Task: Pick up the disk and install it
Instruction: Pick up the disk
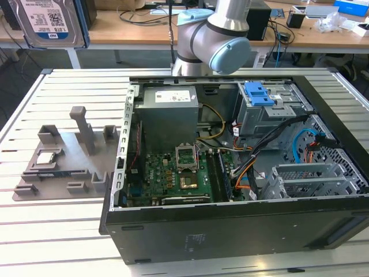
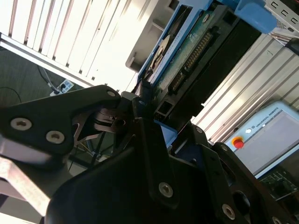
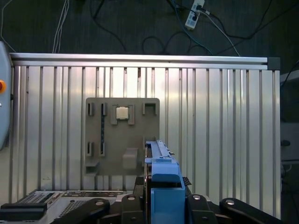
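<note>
Where the exterior view's upper left corner cuts off, the disk (image 1: 49, 22) is held aloft, label facing out, above the slatted counter (image 1: 57, 231) with its grey fixture plate (image 1: 63, 167) and open computer case (image 1: 230, 231). Second wrist view: end effector (image 2: 149, 109) clamped on the disk's blue-framed edge, green circuit board showing. First wrist view: disk edge-on in that closed grip, fixture plate and counter beneath.

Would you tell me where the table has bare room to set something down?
Bare slats lie in front of the grey fixture plate in the exterior view, with a narrower strip behind it. The computer case is crowded.
</note>
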Tool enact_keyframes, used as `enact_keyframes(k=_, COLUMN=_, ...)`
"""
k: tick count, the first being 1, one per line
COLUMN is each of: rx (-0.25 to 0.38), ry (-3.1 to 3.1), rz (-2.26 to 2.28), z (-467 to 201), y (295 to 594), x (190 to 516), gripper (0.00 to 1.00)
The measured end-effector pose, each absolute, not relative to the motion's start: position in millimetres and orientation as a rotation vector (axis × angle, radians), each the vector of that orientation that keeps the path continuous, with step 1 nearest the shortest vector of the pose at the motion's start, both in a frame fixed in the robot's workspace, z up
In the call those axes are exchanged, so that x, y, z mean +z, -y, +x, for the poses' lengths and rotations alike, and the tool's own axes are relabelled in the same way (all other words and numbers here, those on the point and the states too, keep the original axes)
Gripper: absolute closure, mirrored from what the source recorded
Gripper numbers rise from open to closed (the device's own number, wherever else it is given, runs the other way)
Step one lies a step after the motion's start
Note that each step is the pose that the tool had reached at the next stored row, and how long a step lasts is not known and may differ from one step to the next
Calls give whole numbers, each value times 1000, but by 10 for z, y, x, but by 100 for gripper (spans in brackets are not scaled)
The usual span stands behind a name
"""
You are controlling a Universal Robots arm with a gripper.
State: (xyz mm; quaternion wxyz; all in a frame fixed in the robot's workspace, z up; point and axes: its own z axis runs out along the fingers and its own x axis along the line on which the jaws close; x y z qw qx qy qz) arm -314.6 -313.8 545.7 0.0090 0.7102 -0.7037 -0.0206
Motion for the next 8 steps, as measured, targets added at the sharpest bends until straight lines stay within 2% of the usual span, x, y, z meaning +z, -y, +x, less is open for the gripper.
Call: enact_keyframes(k=8, rx=-65, ry=2198, rz=2218, z=-2982, y=3138, x=5457, gripper=63)
